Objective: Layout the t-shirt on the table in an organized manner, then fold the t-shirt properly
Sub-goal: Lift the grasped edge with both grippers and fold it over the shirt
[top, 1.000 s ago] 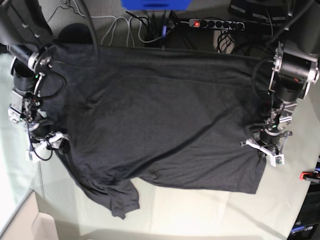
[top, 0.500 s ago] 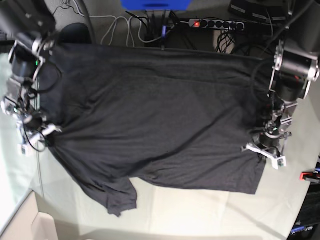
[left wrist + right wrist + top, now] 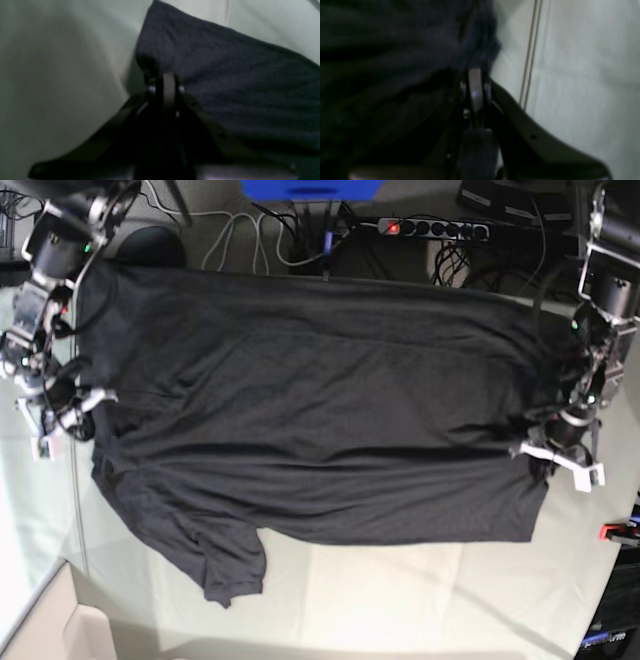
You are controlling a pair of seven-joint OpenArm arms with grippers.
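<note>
T-shirt [image 3: 310,410] fabric, dark charcoal, covers most of the counter [image 3: 420,595], spread wide between the two arms, with its far edge at the counter's back edge. The body looks fairly taut between the two grips, with long shallow creases running across it. The near hem lies clear of the counter's front edge. One sleeve [image 3: 225,565] trails toward the front at the base view's left, crumpled and out of line with the rest.

The left hand [image 3: 560,450], at the base view's right, is pressed together on the shirt's side edge; its wrist view shows the fingers [image 3: 168,86] closed with cloth bunched at their tips. The right hand [image 3: 65,420], at the opposite side, is likewise clamped, with dark cloth gathered at its fingertips [image 3: 475,87] and pale counter cover beside them.

By my reading, the laying-out step is well along but unfinished: the body is spread, yet the sleeve needs straightening and the creases smoothing. No fold has been made, so the whole folding part is left.
</note>
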